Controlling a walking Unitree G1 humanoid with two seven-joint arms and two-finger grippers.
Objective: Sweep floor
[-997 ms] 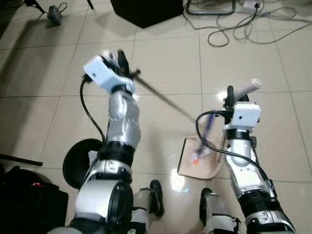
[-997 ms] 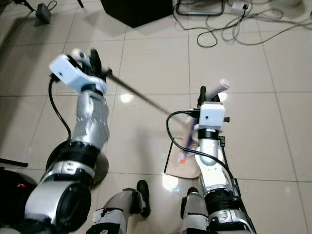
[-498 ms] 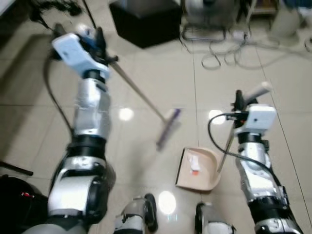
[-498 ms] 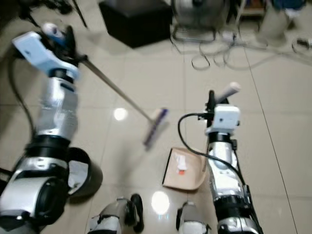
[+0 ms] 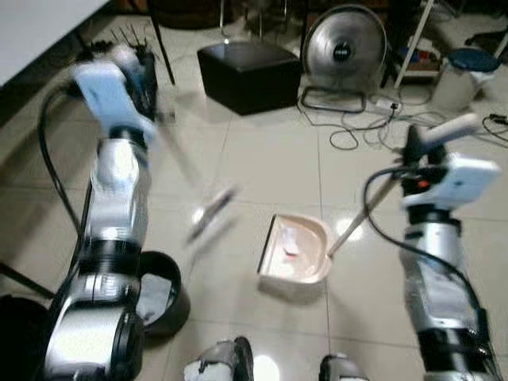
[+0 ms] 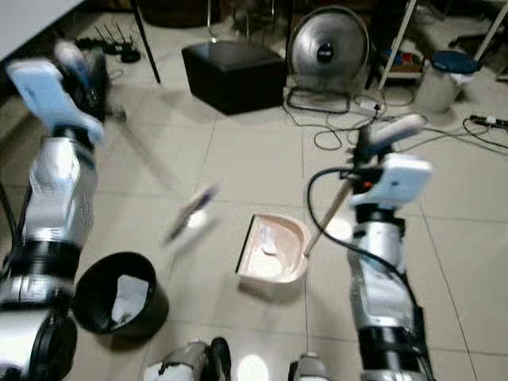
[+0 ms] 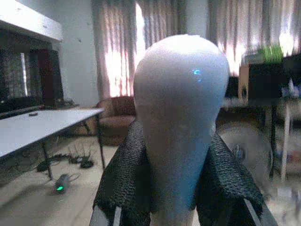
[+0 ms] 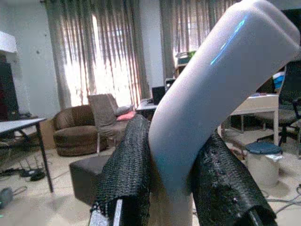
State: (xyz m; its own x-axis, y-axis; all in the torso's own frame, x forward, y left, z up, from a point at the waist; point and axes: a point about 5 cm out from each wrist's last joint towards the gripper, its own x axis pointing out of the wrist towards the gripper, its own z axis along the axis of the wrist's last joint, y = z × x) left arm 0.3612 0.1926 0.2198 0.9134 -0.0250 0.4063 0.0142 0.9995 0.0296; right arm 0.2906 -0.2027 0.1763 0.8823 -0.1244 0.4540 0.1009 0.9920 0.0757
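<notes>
- The left claw (image 5: 147, 75), at the upper left of the frame, was smeared by motion blur. In the left wrist view its black fingers (image 7: 123, 181) were clamped on either side of the broom handle's rounded pale tip (image 7: 181, 108).
- The broom (image 5: 210, 213) ran from that claw down to a blurred head left of centre. Its shaft was barely traceable, and whether the head touched the tiled floor (image 5: 270, 159) could not be told.
- The right claw (image 5: 413, 151), at the right of the frame, was closed on the dustpan handle (image 5: 443, 129). In the right wrist view the pale grip (image 8: 211, 94) sat tight between the two fingers (image 8: 127, 174).
- The beige dustpan (image 5: 295, 250) lay low in the centre of the frame, with a small pinkish scrap (image 5: 290, 249) inside, too blurred to identify.
- A black bin (image 6: 119, 302) stood at the lower left, holding crumpled white material and partly hidden by the left arm in the left eye view.
- At the top of the frame were a black box (image 5: 250, 73), a floor fan (image 5: 343, 49) and loose cables (image 5: 357, 127).
</notes>
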